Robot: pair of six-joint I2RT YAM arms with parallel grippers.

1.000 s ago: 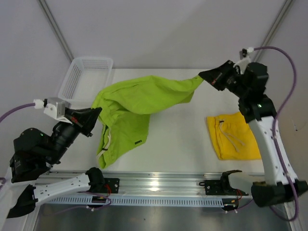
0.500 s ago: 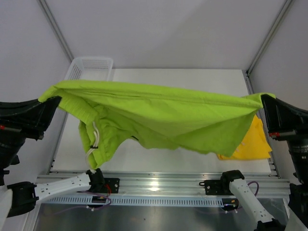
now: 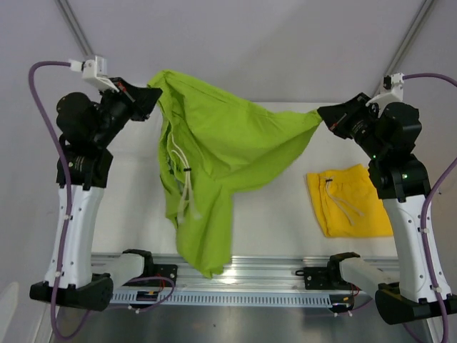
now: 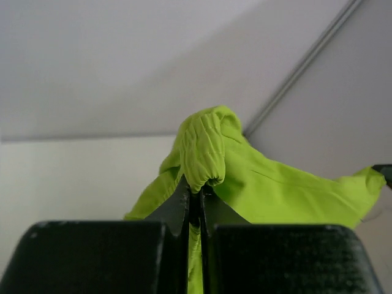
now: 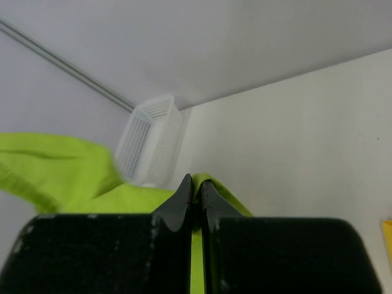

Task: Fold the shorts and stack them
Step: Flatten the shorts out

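My left fingers (image 4: 176, 211) and right fingers (image 5: 177, 202) are each clamped on the soft lime green fabric shorts (image 3: 221, 150), which hang stretched above the white surface (image 3: 278, 214). The bright yellow fabric shorts (image 3: 348, 206) lie folded on it, at right.

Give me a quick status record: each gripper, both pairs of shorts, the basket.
left gripper: shut on one corner of the lime green shorts, raised at far left
right gripper: shut on the opposite corner, raised at far right
lime green shorts: unfolded, spanning both grippers, lower part hanging toward the near edge, white drawstring dangling
yellow shorts: folded, flat on the table, right side
basket: far left corner, per right wrist view; hidden in top view
stack: not yet made
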